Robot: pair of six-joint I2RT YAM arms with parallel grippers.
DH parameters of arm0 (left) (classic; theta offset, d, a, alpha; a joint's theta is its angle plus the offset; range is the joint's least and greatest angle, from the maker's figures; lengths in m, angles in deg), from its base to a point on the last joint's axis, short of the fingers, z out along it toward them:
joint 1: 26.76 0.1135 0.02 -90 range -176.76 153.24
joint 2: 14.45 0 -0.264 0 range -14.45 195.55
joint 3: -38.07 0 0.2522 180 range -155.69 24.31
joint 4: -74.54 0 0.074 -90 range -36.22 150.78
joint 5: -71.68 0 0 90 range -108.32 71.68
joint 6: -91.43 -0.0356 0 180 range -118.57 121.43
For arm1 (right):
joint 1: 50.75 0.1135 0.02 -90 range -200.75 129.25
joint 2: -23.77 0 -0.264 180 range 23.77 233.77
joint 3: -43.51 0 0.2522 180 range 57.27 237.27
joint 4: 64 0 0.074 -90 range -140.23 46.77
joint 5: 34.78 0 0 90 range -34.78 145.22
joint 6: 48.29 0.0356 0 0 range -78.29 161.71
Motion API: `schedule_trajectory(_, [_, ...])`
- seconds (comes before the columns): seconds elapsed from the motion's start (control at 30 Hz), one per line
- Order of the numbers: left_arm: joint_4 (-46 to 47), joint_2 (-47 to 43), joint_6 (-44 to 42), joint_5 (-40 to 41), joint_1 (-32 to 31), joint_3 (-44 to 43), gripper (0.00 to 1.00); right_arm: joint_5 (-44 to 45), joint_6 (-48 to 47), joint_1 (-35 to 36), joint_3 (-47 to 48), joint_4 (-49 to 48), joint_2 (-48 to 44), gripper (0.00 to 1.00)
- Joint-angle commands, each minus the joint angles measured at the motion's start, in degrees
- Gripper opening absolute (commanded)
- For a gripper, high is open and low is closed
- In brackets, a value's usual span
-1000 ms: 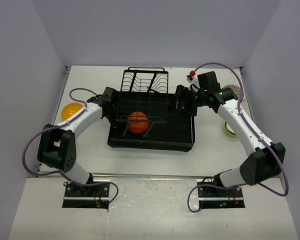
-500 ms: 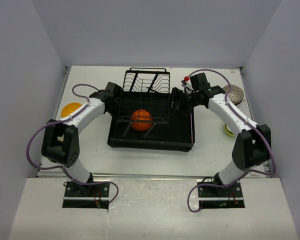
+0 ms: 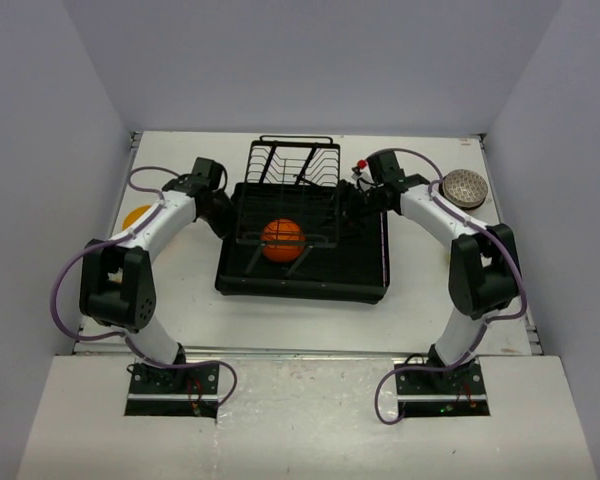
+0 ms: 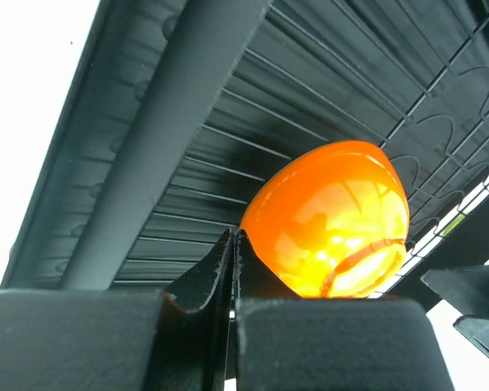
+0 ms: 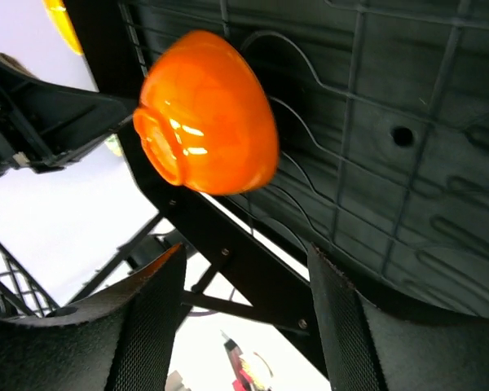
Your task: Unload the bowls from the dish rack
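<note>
The black dish rack (image 3: 360,262) sits mid-table with its wire slots (image 3: 292,163) at the far end. One orange bowl (image 3: 281,238) lies tilted inside it, also seen in the left wrist view (image 4: 334,220) and the right wrist view (image 5: 208,110). My left gripper (image 3: 220,212) is at the rack's left edge, shut and empty (image 4: 233,244), just short of the bowl. My right gripper (image 3: 346,206) hangs over the rack's far right part, open (image 5: 244,277), with a black rack bar (image 5: 228,244) running between its fingers (image 5: 147,326).
A yellow-orange bowl (image 3: 133,214) lies on the table left of the rack, partly behind my left arm. A brown speckled bowl (image 3: 464,187) sits at the far right. White walls close in the table on three sides.
Both arms moved. The left gripper shifted slightly farther along the rack's left edge. The right gripper moved left over the rack, and its jaws narrowed a little.
</note>
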Motion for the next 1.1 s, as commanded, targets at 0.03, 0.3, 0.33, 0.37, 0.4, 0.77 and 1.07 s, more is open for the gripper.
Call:
schedule_trajectory(0.03, [1.89, -0.30, -2.78, -3.55, 1.15, -0.76, 0.00, -6.42, 4.18, 0.27, -2.14, -9.64, 0.83, 0.61])
schedule_trajectory(0.3, [4.44, 3.30, -3.13, -7.33, 0.88, -1.11, 0.00, -9.69, 6.56, 1.15, -2.68, -16.16, 5.14, 0.72])
schedule_trajectory(0.33, [4.45, 3.48, -3.22, -7.42, 0.88, -1.37, 0.00, -9.69, 6.73, 1.41, -2.33, -16.33, 5.58, 0.73])
schedule_trajectory(0.37, [4.45, 3.66, -3.22, -7.68, 0.80, -1.46, 0.00, -9.69, 7.00, 1.93, -2.33, -17.12, 6.19, 0.74])
schedule_trajectory(0.4, [4.45, 3.92, -3.48, -7.77, 0.79, -1.55, 0.00, -9.69, 7.35, 2.20, -2.59, -17.65, 6.37, 0.74])
schedule_trajectory(0.77, [4.00, 5.85, -4.54, -8.65, 0.79, -3.22, 0.00, -9.60, 9.72, 2.99, -5.49, -24.95, 9.80, 0.78])
schedule_trajectory(1.07, [3.48, 7.08, -5.07, -9.17, 0.62, -4.01, 0.00, -8.54, 9.55, 3.08, -6.19, -26.79, 12.17, 0.80])
